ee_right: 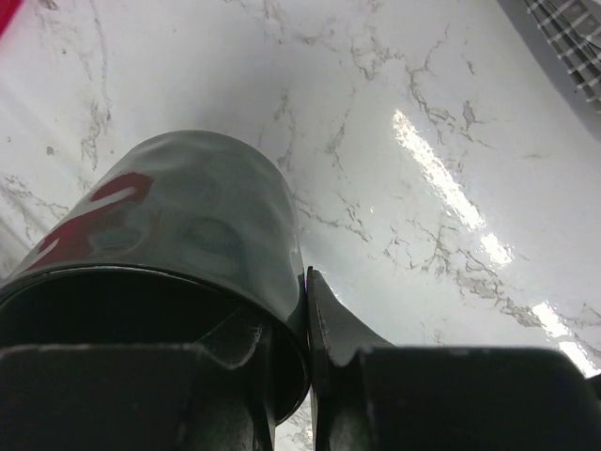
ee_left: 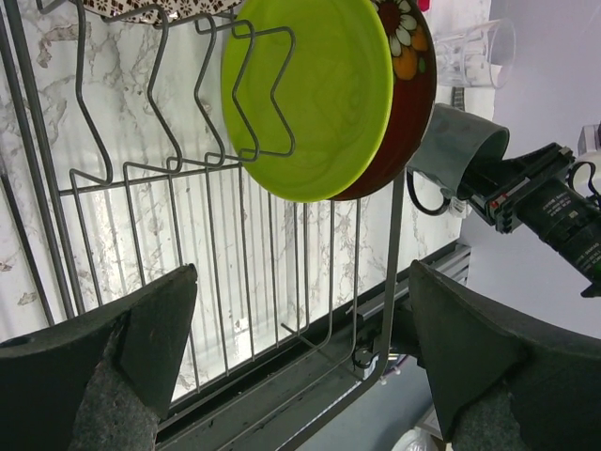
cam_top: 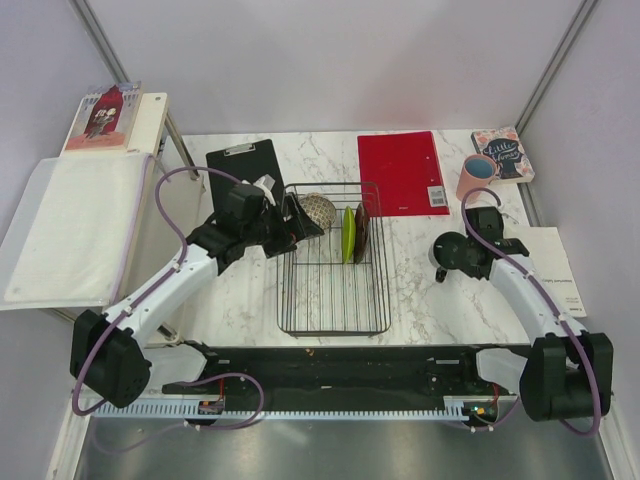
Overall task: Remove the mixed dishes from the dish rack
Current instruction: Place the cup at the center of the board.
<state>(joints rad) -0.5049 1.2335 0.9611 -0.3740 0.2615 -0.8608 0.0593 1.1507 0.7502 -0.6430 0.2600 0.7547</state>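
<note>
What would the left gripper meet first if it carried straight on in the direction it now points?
Most likely the lime-green plate, standing on edge in the dish rack ahead of the open left gripper; the thin upright wires before it may come first, since depth is unclear.

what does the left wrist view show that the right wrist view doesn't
Only the left wrist: the lime-green plate and dark red patterned plate standing in the dish rack, a small clear glass beyond, and the open left pincer. Only the right wrist: how the right pincer pinches the rim of the grey mug, one finger inside, one outside. Both: the grey mug and the marble table.
</note>
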